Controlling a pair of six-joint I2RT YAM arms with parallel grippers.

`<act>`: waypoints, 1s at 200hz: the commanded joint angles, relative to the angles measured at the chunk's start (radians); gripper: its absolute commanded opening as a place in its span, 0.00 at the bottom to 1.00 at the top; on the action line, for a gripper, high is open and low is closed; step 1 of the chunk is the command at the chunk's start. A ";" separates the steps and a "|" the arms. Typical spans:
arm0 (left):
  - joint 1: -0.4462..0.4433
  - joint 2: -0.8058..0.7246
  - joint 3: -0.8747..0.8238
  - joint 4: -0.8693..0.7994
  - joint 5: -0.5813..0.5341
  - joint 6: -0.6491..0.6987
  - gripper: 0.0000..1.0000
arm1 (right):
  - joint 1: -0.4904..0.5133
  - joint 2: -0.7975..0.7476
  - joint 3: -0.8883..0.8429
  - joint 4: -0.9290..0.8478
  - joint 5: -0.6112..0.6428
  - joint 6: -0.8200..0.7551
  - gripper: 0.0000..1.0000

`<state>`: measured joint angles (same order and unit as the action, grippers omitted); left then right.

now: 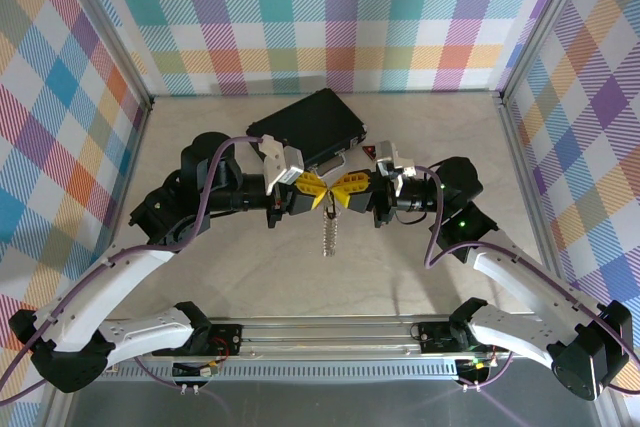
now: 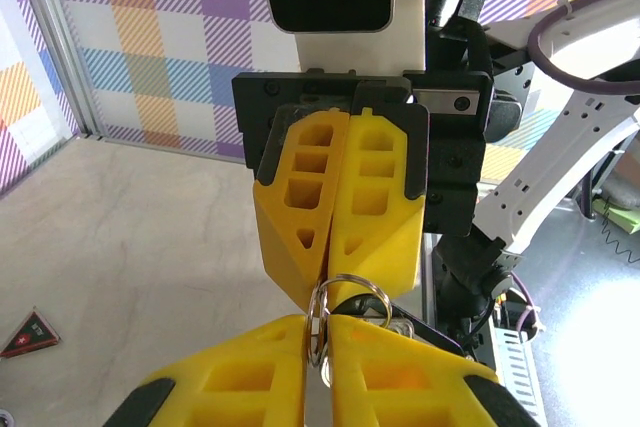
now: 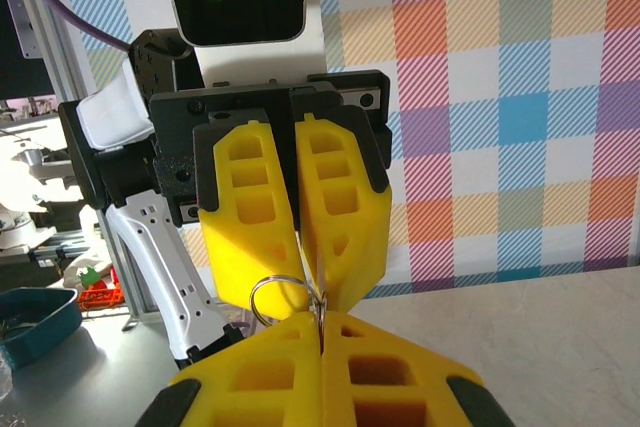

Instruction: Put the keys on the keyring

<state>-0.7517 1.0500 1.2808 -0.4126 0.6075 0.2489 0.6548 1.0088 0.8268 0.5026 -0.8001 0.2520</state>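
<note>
Meeting tip to tip over mid-table | our left gripper (image 1: 317, 190): jaws nearly closed around the ring (image 2: 346, 296) | ring: caught between both tips, silvery bunch (image 1: 328, 234) below it | our right gripper (image 1: 343, 190): jaws closed, pinching the ring | case (image 1: 315, 127) behind them

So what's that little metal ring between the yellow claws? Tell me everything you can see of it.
The keyring is a small round loop of shiny silver wire, doubled like a split ring. It is held in the air, pinched between the closed yellow tips of the right gripper, while the left gripper's tips, nearly closed, meet them nose to nose. From above, a thin silvery strand trails below it.
</note>
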 commanded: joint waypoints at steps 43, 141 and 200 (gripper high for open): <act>-0.018 0.014 0.050 -0.062 -0.015 0.066 0.14 | 0.010 0.004 0.044 0.033 -0.025 -0.003 0.00; -0.033 0.030 0.059 -0.047 -0.025 0.068 0.04 | 0.021 0.002 0.044 0.000 -0.025 -0.019 0.00; -0.038 0.027 0.059 -0.055 -0.016 0.065 0.06 | 0.024 0.003 0.047 -0.023 -0.031 -0.021 0.00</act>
<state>-0.7685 1.0725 1.3064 -0.4847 0.5808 0.3077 0.6624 1.0180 0.8402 0.4870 -0.8097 0.2459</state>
